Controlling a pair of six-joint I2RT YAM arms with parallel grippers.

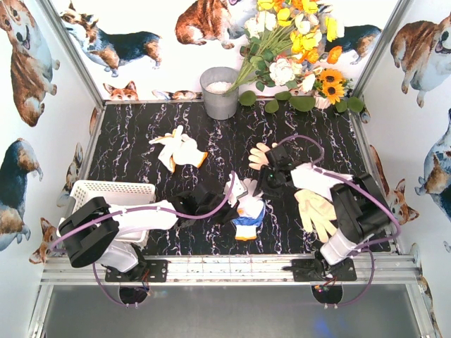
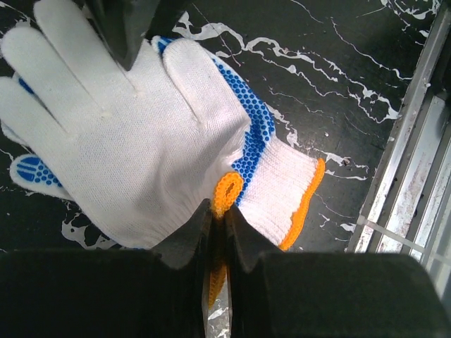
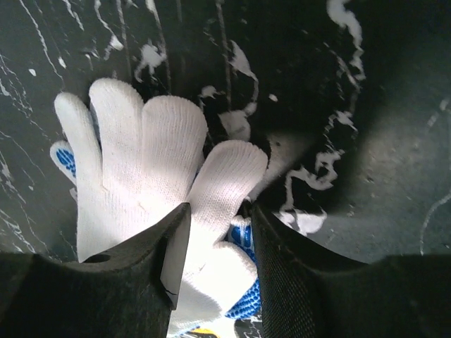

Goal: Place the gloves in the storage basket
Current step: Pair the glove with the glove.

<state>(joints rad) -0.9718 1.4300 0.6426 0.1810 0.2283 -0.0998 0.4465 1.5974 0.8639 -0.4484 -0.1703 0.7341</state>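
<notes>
A white glove with blue dotted patches and an orange cuff (image 2: 155,134) lies on the black marble table, in the top view (image 1: 250,215) near the front middle. My left gripper (image 2: 220,208) is shut on the orange loop of its cuff. My right gripper (image 3: 215,211) comes from the right side, its jaws part closed with one of the glove's white fingers (image 3: 225,169) and bunched blue-dotted fabric between them. Its dark fingers (image 2: 130,28) rest on the glove's finger end. The white lattice storage basket (image 1: 113,190) stands at the left, beside the left arm.
A cream glove (image 1: 315,211) lies by the right arm. Further gloves (image 1: 262,153) lie at the back left (image 1: 180,149) and behind the right gripper. A grey bucket (image 1: 220,91) and flowers (image 1: 296,42) stand at the back wall. A metal rail (image 2: 416,141) edges the table front.
</notes>
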